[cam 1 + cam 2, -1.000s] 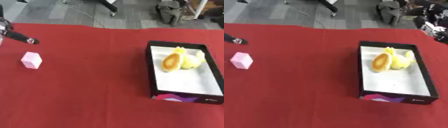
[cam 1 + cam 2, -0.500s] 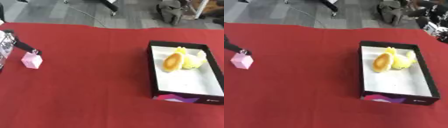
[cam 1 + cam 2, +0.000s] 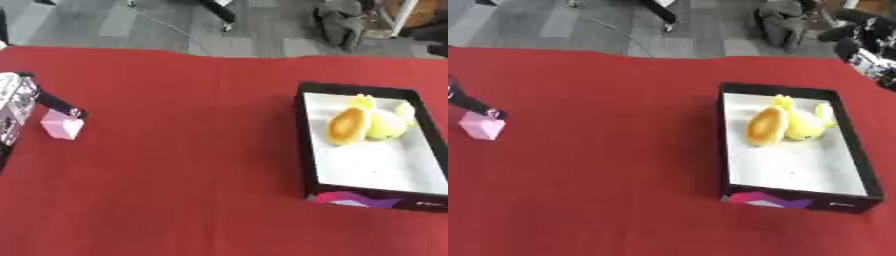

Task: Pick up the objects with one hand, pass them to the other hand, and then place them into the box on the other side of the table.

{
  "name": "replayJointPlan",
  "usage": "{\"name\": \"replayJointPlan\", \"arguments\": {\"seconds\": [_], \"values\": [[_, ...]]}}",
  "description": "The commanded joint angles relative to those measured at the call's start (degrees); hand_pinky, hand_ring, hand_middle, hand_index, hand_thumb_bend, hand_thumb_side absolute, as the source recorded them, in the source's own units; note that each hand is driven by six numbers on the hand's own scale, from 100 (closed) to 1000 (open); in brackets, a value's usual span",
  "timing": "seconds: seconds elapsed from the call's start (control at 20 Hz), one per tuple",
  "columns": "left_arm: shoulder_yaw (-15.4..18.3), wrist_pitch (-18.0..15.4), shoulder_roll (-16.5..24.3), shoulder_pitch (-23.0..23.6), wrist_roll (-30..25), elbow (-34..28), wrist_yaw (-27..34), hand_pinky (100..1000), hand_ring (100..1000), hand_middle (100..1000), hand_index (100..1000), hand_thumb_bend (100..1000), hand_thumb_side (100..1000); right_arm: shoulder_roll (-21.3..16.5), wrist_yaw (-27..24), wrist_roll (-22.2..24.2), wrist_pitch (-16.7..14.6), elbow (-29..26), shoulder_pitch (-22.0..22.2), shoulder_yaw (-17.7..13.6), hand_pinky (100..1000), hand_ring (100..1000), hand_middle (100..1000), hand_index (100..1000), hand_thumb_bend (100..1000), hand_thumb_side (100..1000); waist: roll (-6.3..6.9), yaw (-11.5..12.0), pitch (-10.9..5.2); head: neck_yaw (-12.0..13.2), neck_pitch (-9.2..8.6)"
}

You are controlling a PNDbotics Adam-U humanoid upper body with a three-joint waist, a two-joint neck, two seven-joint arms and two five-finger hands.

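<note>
A black box (image 3: 304, 140) with a white floor sits at the right of the red table (image 3: 175, 175), holding an orange-topped bun-shaped item (image 3: 347, 125) and a yellow plush toy (image 3: 385, 122) pressed side by side at its far end; the near half of the floor is bare. At the left edge, the robot's left hand (image 3: 17, 107) reaches over a small pink block (image 3: 62, 125), one dark finger (image 3: 61, 104) stretched down to the block's top edge. Whether the hand grips it cannot be told. The right hand (image 3: 868, 50) shows dimly at the upper right edge.
</note>
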Motion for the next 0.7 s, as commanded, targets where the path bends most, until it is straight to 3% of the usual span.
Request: {"name": "replayJointPlan", "arguments": {"seconds": [0.05, 0.3, 0.7], "values": [[1.21, 13.60, 1.61, -1.34, -12.68, 0.06, 0.11, 907, 886, 802, 856, 724, 488, -1.23, 0.26, -0.31, 0.40, -0.09, -0.71, -0.70, 1000, 1000, 808, 1000, 100, 562, 0.18, 0.02, -0.86, -0.06, -0.82], [1.43, 13.60, 1.62, -1.15, -11.87, 0.34, 1.34, 916, 892, 809, 865, 712, 478, -0.95, 0.45, 0.01, 0.76, -0.16, -0.98, -0.19, 1000, 1000, 805, 1000, 100, 566, 0.12, 0.02, -0.93, -0.36, -1.04], [1.26, 13.60, 1.09, -0.66, -11.30, 1.21, 3.17, 920, 893, 806, 809, 660, 476, -0.61, 1.27, -0.02, 1.34, 0.05, -0.98, 0.18, 1000, 1000, 798, 1000, 100, 577, 0.13, -0.11, -0.66, -0.07, -1.07]]}}
